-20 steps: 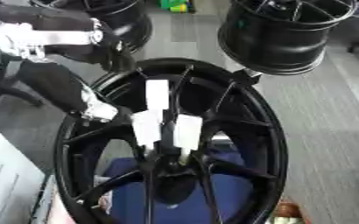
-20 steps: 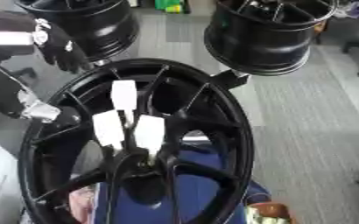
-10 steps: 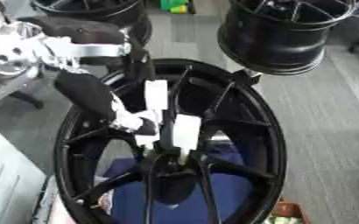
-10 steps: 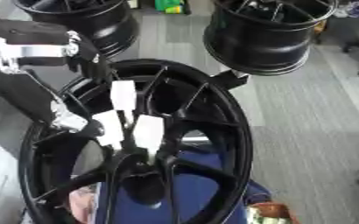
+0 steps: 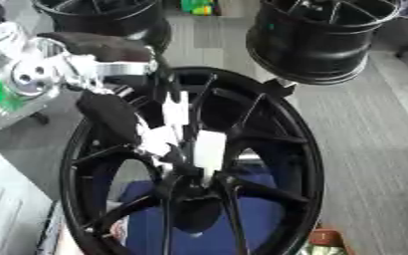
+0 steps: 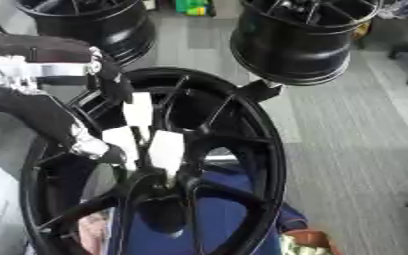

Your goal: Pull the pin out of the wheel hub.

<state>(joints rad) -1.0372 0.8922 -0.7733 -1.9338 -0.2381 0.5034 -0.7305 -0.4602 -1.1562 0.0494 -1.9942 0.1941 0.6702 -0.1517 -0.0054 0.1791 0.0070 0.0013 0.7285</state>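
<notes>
the left hand [image 6: 85, 142] comes in from the upper left and reaches the white pins [image 5: 209, 149] standing at the centre of the big black wheel hub [image 5: 281, 149]; whether its fingers grip one, i cannot tell. two more black wheels [image 5: 316, 35] sit along the top.

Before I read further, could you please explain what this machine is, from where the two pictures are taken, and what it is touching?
Both pictures come from one stereo camera in a humanoid robot's head, looking down; they show the same moment. The black and silver limb from the left is the robot's left arm. Its left hand reaches among the spokes of a large black wheel, near the wheel hub, where white tags are fixed. I cannot tell whether its fingers grip anything, and I cannot make out the pin. The right hand is not visible. Two more black wheels stand behind, raised above the grey floor.
</notes>
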